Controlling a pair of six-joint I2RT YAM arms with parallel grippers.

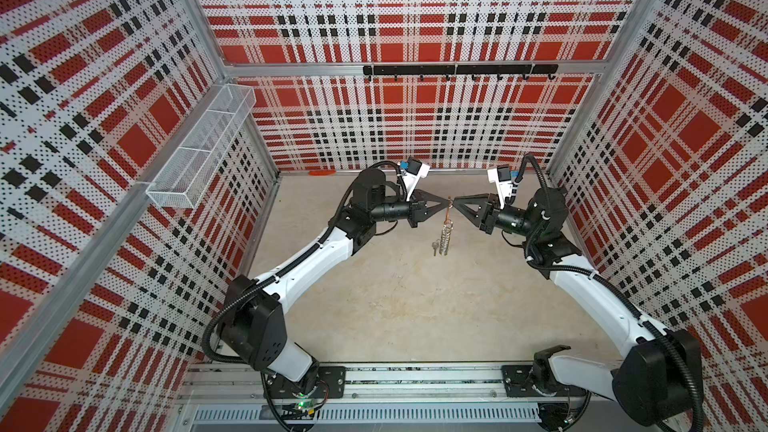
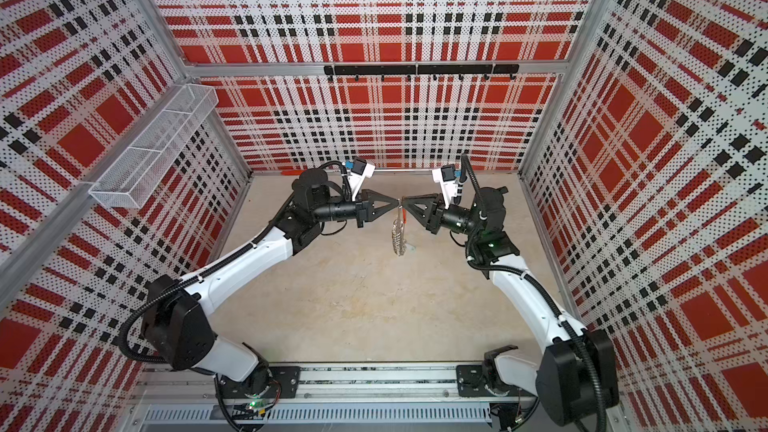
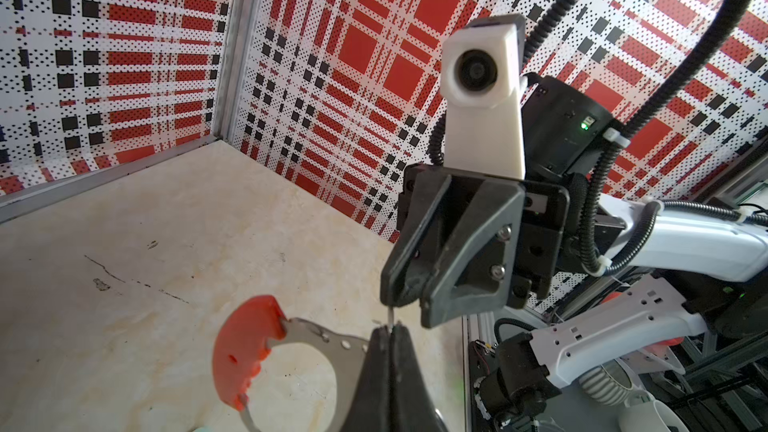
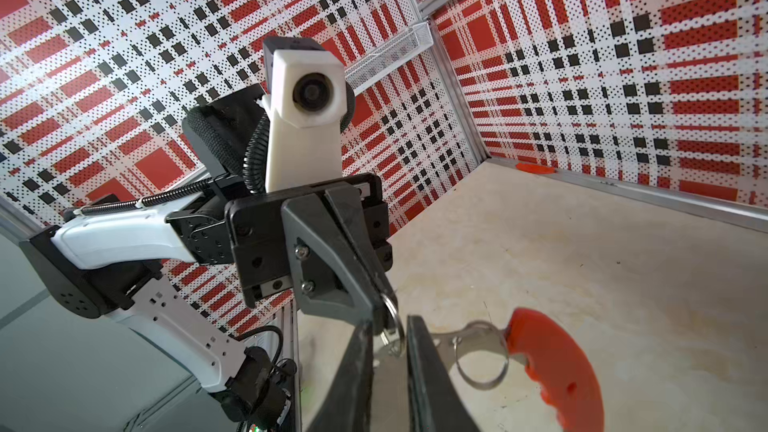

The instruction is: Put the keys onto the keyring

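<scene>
The white-and-black left arm (image 1: 307, 257) reaches out with its elbow bent and its wrist level; its black triangular-fingered left gripper (image 1: 448, 201) points sideways at the opposite gripper, jaws pressed fully together; the white-and-black right arm (image 1: 590, 288) mirrors that pose; its black right gripper (image 1: 457, 203) faces the left one, tips almost meeting nose to nose; the right wrist view shows its fingers (image 4: 419, 367) a narrow gap apart; a white camera housing (image 4: 307, 93) sits just above the left gripper.
</scene>
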